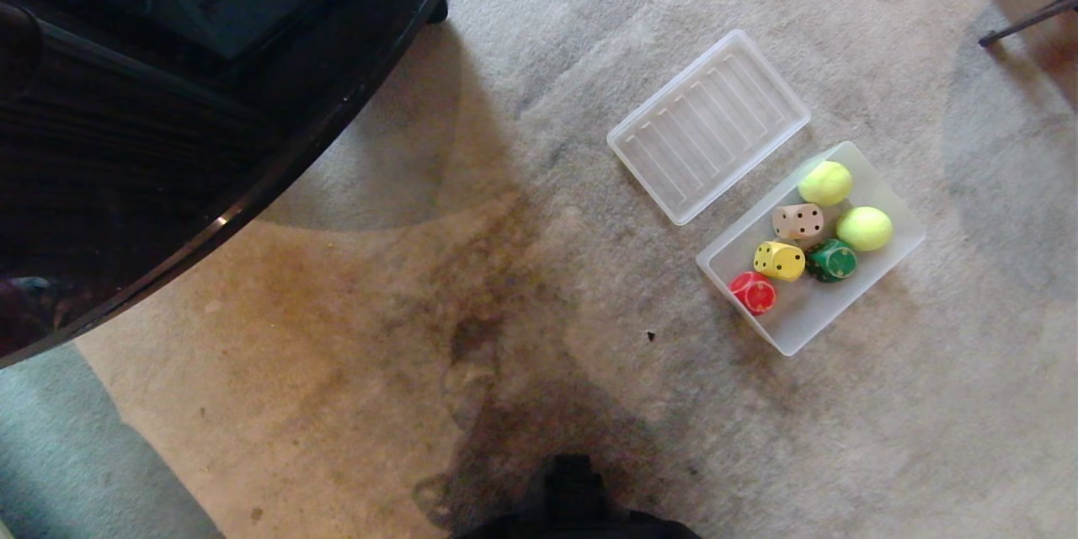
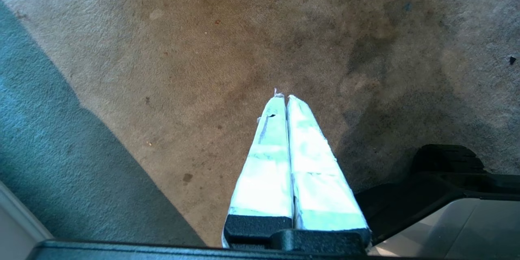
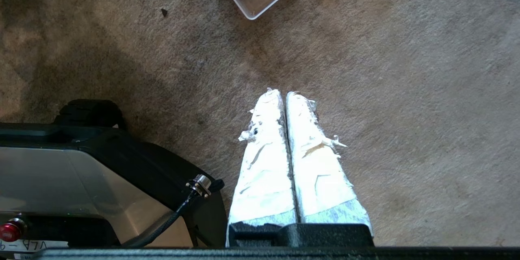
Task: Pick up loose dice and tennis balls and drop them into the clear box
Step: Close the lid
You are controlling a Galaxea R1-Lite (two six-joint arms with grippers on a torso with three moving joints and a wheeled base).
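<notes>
Box (image 1: 893, 257) on carpet (image 1: 505, 269), fwd-right of base, lid (image 1: 707, 125) lying flat just beside its far-left side, off. Inside box: both tennis balls (image 1: 825, 183) at far end, beige die (image 1: 797, 221), yellow die (image 1: 779, 260), green die (image 1: 831, 260), red die (image 1: 754, 292) nearest corner. No loose pcs seen on carpet in any view, so pickup looks done. L gripper (image 2: 282, 96) pinched together, empty, hanging over bare carpet by base. R gripper (image 3: 283, 94) same: tips together, nothing held, short of box corner. Judgement: the step in hand is a final check. Scan around table edge (image 1: 278, 177) and behind lid for strays; keep arms tucked, don't nudge box.
</notes>
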